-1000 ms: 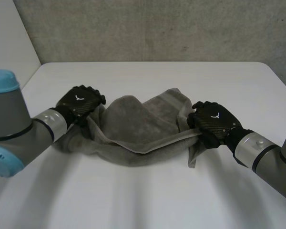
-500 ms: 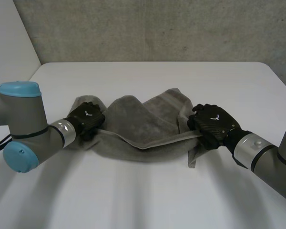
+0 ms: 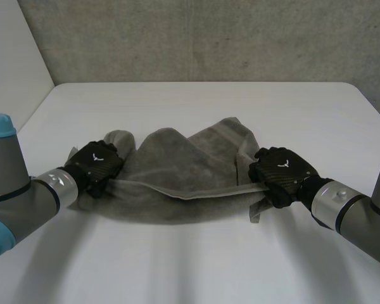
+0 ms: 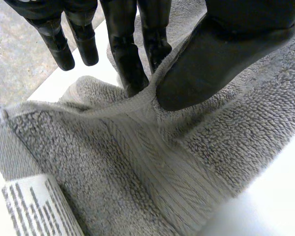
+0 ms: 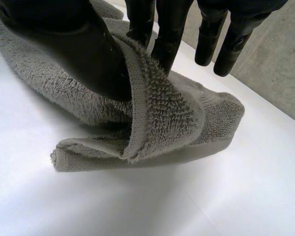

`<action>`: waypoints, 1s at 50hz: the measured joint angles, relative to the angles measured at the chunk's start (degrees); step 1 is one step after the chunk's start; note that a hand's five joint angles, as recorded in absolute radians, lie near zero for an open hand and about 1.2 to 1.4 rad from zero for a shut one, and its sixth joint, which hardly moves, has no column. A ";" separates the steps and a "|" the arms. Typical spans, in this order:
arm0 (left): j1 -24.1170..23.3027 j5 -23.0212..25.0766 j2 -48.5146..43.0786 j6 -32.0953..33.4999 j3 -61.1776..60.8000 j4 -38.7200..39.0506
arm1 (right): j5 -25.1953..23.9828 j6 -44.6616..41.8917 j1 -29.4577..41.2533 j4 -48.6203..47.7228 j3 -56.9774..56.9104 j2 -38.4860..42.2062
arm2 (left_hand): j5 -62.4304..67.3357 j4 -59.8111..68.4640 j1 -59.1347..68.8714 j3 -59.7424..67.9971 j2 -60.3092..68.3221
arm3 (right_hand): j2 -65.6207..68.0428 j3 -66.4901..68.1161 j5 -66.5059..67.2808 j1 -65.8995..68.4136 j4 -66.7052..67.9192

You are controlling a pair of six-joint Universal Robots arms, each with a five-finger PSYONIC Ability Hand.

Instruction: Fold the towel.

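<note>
On the white surface [image 3: 196, 101] your grey towel [image 3: 177, 164] lies bunched, its near edge stretched between the hands. The left hand [image 3: 96, 166] pinches one end, thumb against fingers; the right hand [image 3: 280, 172] pinches the other likewise. Both grips look thin, so a hard pull could slip the edge free. The far corners are buried in folds; you can't place them.

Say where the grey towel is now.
In the head view the grey terry towel lies bunched at the middle of the white table, its left end pinched by the left hand and its right end by the right hand.
</note>
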 measured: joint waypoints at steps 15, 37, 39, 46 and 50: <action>1.69 0.13 9.34 -8.50 -6.99 0.89 | 0.16 1.11 -0.75 4.09 0.30 -1.65 | 0.00 0.00 0.00 0.00 0.08 | 0.00 0.00 0.00 0.00 0.00; 6.83 -0.35 13.91 -12.24 -9.14 2.14 | 7.12 14.77 -2.15 -6.52 0.20 3.48 | 0.22 0.00 0.01 0.00 0.77 | -18.19 0.00 -20.88 -20.00 0.00; 7.05 -0.35 14.26 -12.66 -9.12 2.13 | 7.17 16.04 -2.22 -6.77 0.03 3.98 | 0.22 0.00 0.01 0.00 0.77 | -19.79 0.00 -23.10 -22.20 0.00; 7.79 -0.28 15.58 -14.60 -9.05 2.10 | 7.09 19.86 -2.22 -7.95 -0.54 5.52 | 0.22 0.00 0.01 0.00 0.77 | -21.23 0.00 -24.73 -23.61 0.00; 8.04 -0.20 16.32 -15.62 -9.05 2.07 | 7.03 22.46 -2.09 -8.90 -1.15 6.64 | 0.22 0.00 0.01 0.00 0.77 | -21.41 0.00 -24.85 -23.76 0.00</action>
